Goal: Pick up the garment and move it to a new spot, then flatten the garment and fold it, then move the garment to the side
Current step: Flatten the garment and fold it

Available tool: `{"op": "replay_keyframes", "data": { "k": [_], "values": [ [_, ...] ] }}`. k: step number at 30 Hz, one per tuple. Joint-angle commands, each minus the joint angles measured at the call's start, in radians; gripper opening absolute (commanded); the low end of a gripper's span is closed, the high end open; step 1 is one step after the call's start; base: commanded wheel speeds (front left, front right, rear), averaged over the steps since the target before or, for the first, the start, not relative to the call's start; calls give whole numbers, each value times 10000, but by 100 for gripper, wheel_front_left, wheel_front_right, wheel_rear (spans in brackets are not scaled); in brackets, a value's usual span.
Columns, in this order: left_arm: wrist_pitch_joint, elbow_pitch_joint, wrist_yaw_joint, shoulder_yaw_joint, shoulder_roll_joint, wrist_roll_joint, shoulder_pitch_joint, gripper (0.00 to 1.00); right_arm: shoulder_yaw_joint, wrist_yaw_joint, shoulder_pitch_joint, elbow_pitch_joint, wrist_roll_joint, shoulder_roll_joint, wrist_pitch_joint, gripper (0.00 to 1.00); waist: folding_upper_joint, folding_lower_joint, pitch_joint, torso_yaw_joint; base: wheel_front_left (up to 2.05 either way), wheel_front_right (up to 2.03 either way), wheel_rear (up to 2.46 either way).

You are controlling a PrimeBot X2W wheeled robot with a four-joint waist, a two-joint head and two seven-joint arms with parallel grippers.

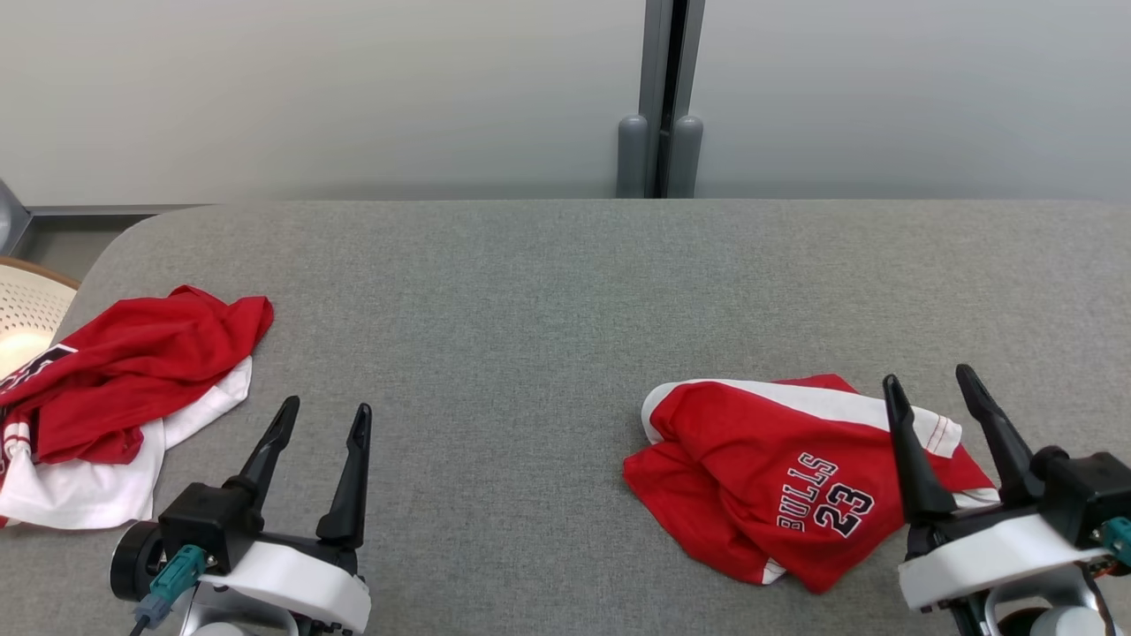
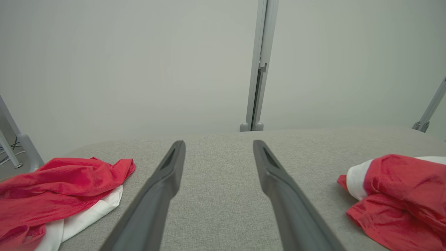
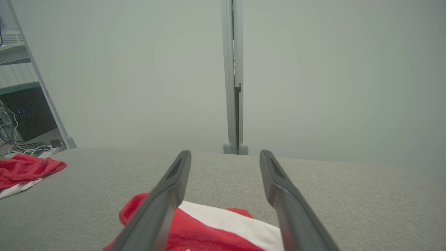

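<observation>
- Grey fabric desk (image 1: 530, 291) is carrying two red-and-white garments, well apart.
- Crumpled garment (image 1: 132, 380) is lying far left: light, limp, slippery-looking; pinching a hem seems best.
- Left fingers (image 1: 272, 442) are standing spread, empty.
- Bulls jersey (image 1: 778, 477) is lying roughly folded, right.
- Right fingers (image 1: 908, 450) are hovering spread over its edge.

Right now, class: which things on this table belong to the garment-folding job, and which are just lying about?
Job: Bulls garment; right gripper, open at its edge; left gripper, open.
Lying about, probably: crumpled red-and-white clothes; perforated basket.
</observation>
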Motion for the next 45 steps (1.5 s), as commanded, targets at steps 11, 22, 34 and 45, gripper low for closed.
{"op": "replay_keyframes", "data": {
  "k": [11,22,34,45],
  "values": [
    [113,-147,138,-128,88,-53,192,100,34,0,529,-530,63,113,396,100,0,0,-95,-72,0,0,0],
    [332,-238,-92,-483,66,79,-257,100,63,0,430,-574,37,140,500,100,0,0,80,-102,0,0,0],
    [1355,2056,-2034,-2977,-1703,235,-2390,100,503,0,-192,-352,167,305,397,100,0,0,1200,-1108,0,0,0],
    [1147,5098,-2501,-3263,-2288,-394,-3486,0,563,0,-433,17,249,490,115,100,0,0,1753,-1683,0,0,0]
  ]
}}
